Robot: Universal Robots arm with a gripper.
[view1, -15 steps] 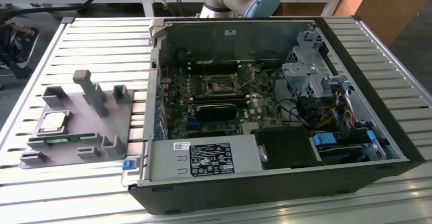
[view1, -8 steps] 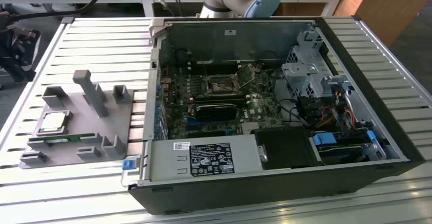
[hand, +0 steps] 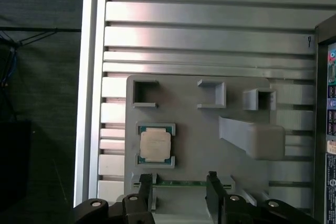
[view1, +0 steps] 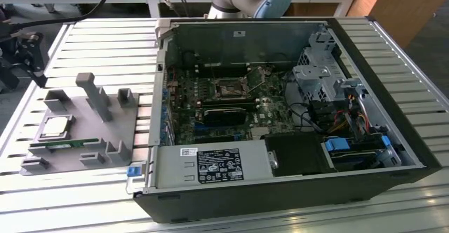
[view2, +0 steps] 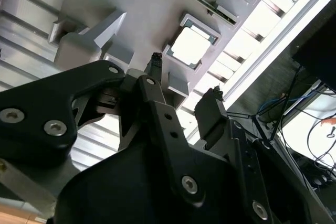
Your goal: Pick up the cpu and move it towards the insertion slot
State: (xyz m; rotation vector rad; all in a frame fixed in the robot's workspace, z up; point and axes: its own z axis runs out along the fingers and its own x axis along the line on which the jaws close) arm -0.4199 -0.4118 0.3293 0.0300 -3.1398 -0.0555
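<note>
The cpu (view1: pixel 56 128) lies flat in a square recess of the grey fixture (view1: pixel 70 112) at the exterior view's left, silvery top up. Both wrist views look down on the cpu (hand: pixel 156 146) (view2: pixel 190 45). My gripper (hand: pixel 180 186) (view2: pixel 184 82) hangs open above the fixture, apart from the chip, and nothing sits between its black fingers (hand: pixel 146 188). In the first wrist view the fingertips straddle the green memory stick (hand: pixel 184 183) beside the chip. The insertion slot (view1: pixel 228 89) is on the motherboard inside the open computer case (view1: pixel 281 201).
A tall grey post (view1: pixel 94 95) (hand: pixel 253 136) and several small brackets rise from the fixture near the chip. The case's wall (view1: pixel 160 85) stands between fixture and motherboard. Cables and drive cages (view1: pixel 329 91) crowd the case's right side. The ribbed metal table (view1: pixel 105 38) surrounds everything.
</note>
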